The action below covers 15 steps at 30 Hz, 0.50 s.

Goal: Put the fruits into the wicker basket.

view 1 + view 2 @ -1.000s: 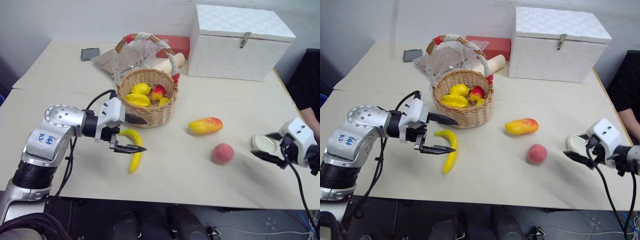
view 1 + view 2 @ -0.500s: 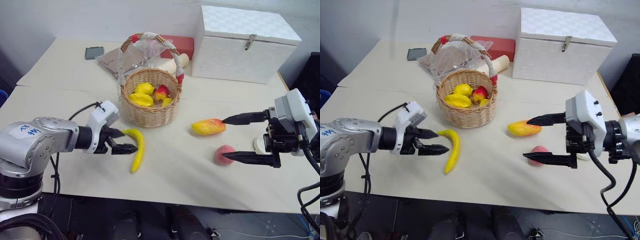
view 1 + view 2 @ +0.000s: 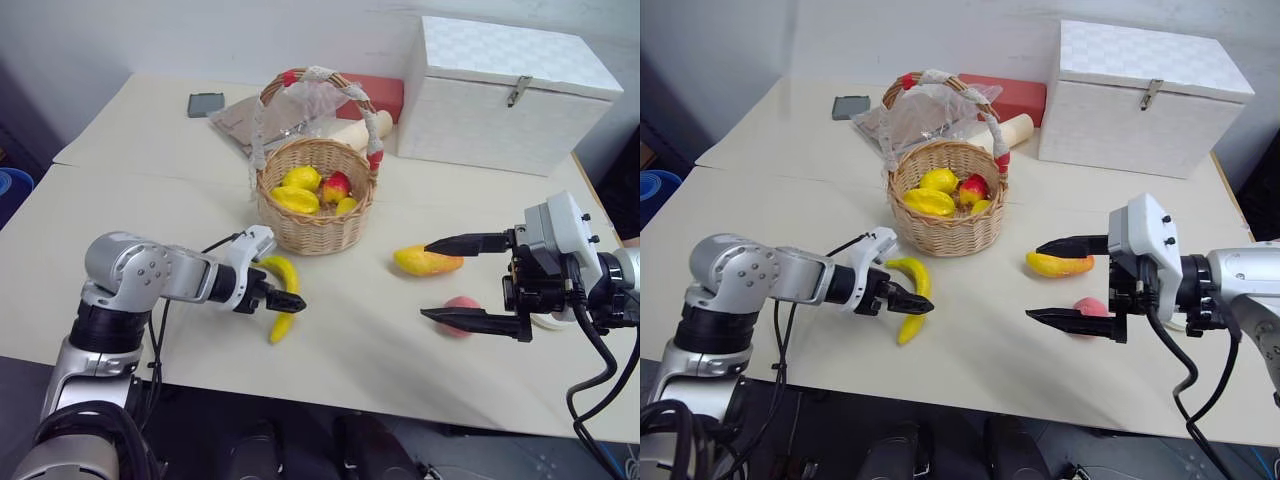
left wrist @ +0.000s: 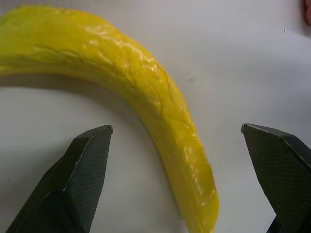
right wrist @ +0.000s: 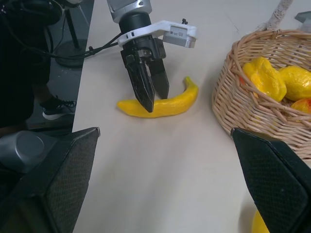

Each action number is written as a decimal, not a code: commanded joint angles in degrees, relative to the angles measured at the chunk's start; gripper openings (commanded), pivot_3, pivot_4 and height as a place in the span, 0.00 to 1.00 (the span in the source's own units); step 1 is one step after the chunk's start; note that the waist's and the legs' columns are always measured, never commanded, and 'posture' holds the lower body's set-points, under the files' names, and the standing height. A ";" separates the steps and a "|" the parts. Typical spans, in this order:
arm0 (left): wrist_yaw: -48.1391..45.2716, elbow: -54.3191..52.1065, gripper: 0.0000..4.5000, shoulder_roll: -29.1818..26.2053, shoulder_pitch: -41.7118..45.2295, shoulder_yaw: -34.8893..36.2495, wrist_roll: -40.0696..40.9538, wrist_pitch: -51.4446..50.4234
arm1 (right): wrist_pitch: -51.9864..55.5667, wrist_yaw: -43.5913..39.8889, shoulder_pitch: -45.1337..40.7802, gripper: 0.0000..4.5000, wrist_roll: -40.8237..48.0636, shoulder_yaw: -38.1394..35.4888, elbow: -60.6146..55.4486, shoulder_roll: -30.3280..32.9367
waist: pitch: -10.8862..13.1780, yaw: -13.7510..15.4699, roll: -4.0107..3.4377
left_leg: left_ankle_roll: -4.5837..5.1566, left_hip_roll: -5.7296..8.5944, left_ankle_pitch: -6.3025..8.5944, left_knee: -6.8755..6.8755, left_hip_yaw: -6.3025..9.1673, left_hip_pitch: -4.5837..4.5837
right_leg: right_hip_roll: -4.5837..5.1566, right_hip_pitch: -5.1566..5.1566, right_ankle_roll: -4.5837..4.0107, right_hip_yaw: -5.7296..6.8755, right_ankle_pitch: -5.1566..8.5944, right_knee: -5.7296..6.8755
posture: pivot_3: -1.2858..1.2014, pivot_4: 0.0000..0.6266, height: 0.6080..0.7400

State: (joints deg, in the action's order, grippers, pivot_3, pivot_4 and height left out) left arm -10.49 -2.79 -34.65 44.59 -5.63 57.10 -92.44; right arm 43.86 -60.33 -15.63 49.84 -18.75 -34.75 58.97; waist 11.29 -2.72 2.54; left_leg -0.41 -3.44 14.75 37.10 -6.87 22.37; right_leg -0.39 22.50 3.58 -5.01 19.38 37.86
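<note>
Banana (image 3: 279,300) lies flat on the worktop (image 3: 130,190), long axis running from near the basket (image 3: 318,195) back toward me, curve bowed to my right. Mango (image 3: 428,261) lies w/ long axis across, red tip to the right; peach (image 3: 458,313) just nearer me. Basket upright, handle arching over, already holds yellow & red fruit.

Worktop pale cream; white latched box (image 3: 510,95) at the back right, red box (image 3: 375,95), phone (image 3: 206,104) & plastic bag (image 3: 262,115) behind the basket.

My left gripper (image 3: 284,298) has its jaws wide apart, straddling the banana's middle, tips low by the worktop, not clamped. My right gripper (image 3: 432,280) has its jaws spread wide too, pointing left, holding nothing, w/ mango & peach around them.
</note>
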 commanded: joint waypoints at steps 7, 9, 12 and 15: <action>3.93 6.53 0.45 0.50 3.55 -5.71 1.99 -0.06 | -2.70 1.53 4.08 1.00 -1.09 -4.90 -2.66 1.16 | 0.00 0.19 0.00 | -0.06 0.01 -0.01 -0.03 0.00 0.01 | 0.00 0.01 -0.01 0.00 0.01 -0.04 | 0.52 0.24 1.00; 3.18 5.64 0.32 -0.14 3.28 -6.12 1.37 -0.06 | -2.92 1.66 4.41 1.00 -1.27 -5.30 -2.53 1.30 | 0.00 0.19 0.00 | -0.07 0.01 -0.01 -0.03 0.00 0.01 | 0.00 0.01 -0.02 0.00 0.02 -0.05 | 0.52 0.24 1.00; 1.58 2.94 0.16 -1.67 2.13 -6.91 0.78 -0.06 | -3.25 1.43 4.91 1.00 -1.54 -5.52 -2.77 1.59 | 0.00 0.02 0.00 | -0.09 0.01 -0.01 -0.05 0.00 0.00 | -0.01 0.01 -0.05 0.00 0.03 -0.05 | 0.52 0.24 1.00; 0.91 1.41 0.11 -2.97 0.81 -6.48 0.15 -0.06 | -3.48 1.28 4.75 1.00 -1.41 -5.44 -2.39 1.98 | 0.00 -0.54 -0.01 | -0.13 0.00 -0.03 -0.10 0.00 -0.03 | -0.02 0.01 -0.07 0.00 0.04 -0.03 | 0.52 0.24 1.00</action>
State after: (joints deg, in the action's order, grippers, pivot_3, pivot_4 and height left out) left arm -9.60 -0.34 -36.42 47.22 -11.15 58.57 -91.68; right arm 41.34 -58.94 -10.45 48.23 -21.92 -36.18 60.00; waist 11.29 -3.26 2.54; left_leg -0.55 -3.44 14.72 36.97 -6.87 22.32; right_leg -0.42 22.51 3.50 -5.01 19.43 37.84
